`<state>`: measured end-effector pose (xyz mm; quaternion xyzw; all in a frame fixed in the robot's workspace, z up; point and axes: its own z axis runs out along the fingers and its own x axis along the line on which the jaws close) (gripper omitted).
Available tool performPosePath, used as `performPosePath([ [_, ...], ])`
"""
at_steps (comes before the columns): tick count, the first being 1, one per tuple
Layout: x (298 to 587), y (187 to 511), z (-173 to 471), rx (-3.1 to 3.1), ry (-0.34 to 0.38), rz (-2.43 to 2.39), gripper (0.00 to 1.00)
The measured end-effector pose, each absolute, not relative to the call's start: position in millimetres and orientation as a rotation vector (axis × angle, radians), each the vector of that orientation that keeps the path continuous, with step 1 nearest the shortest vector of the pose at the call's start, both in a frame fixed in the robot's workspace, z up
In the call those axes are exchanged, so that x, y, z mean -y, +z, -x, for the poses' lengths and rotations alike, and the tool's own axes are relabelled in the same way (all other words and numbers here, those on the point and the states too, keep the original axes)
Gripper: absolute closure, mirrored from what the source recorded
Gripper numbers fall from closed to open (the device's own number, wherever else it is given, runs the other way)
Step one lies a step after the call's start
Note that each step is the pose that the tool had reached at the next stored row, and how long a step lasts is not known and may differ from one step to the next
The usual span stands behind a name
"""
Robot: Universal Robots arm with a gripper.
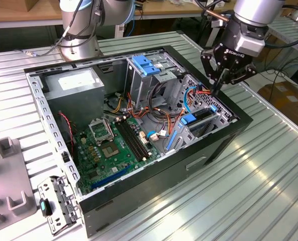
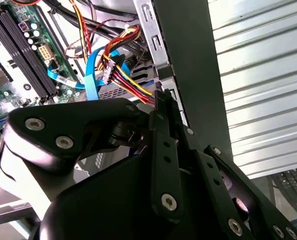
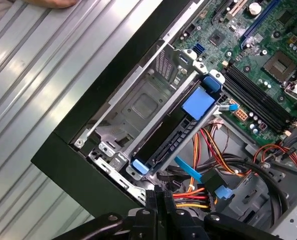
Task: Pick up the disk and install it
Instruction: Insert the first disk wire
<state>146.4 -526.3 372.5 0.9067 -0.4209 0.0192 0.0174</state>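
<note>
The disk [image 1: 203,116] sits edge-on in the metal drive cage [image 1: 216,123] at the corner of the open computer case on the exterior view's right. Its blue carrier tab [image 1: 188,119] faces the motherboard. In the first wrist view the disk [image 3: 163,142] shows as a dark edge between blue carrier ends. My gripper [image 1: 215,90] hangs just above the cage's far end, over a bundle of red, orange and yellow cables [image 3: 198,197]. Its fingers are shut on these cables in both wrist views [image 3: 160,194] [image 2: 163,97].
Inside the black case [image 1: 154,186] lie the green motherboard [image 1: 109,145], a grey power-supply box [image 1: 76,85] and a tall metal bay with a light-blue bracket [image 1: 146,65]. A blue flat cable [image 2: 91,80] runs near the fingers. A grey fixture [image 1: 8,175] and a metal panel [image 1: 58,203] lie outside the case.
</note>
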Motion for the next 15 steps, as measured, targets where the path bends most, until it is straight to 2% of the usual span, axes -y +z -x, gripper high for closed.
performPosePath([
  [15, 526.3, 372.1, -146.3, 1.720, 0.051, -2.580, 0.83],
])
